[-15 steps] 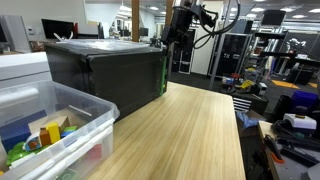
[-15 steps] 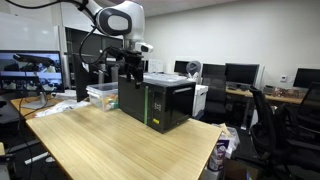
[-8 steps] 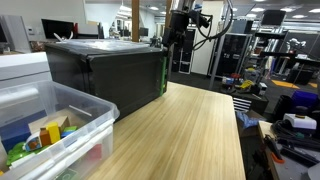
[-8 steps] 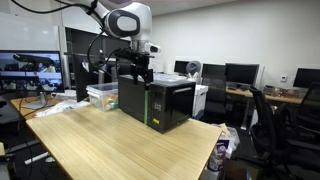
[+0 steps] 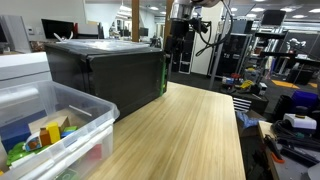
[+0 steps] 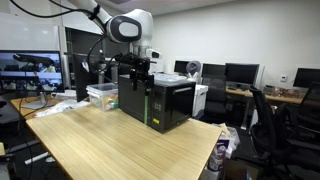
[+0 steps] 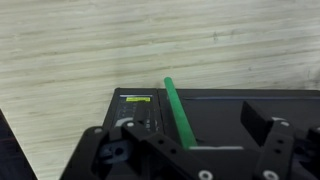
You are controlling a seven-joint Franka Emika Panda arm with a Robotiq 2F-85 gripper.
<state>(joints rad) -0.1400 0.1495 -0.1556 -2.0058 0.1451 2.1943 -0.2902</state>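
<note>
My gripper (image 7: 190,125) hangs by the upper front edge of a black box (image 7: 225,108) that stands on a wooden table. A thin green stick (image 7: 176,108) runs between the jaws, and its far end reaches just past the box's edge. The jaws stand wide apart, one on each side of the stick. Its near end is hidden behind the gripper body, so I cannot tell whether it touches a jaw. In both exterior views the gripper (image 5: 177,38) (image 6: 139,72) is at the front of the box (image 5: 100,72) (image 6: 155,102).
A clear plastic bin (image 5: 60,125) (image 6: 100,96) with coloured items sits beside the box. The wooden table (image 5: 185,135) (image 6: 110,140) stretches in front of it. Desks, monitors and chairs (image 6: 262,105) stand around.
The arm has shifted down and sideways along the box's front, toward the green stick. The box and bin have not moved.
</note>
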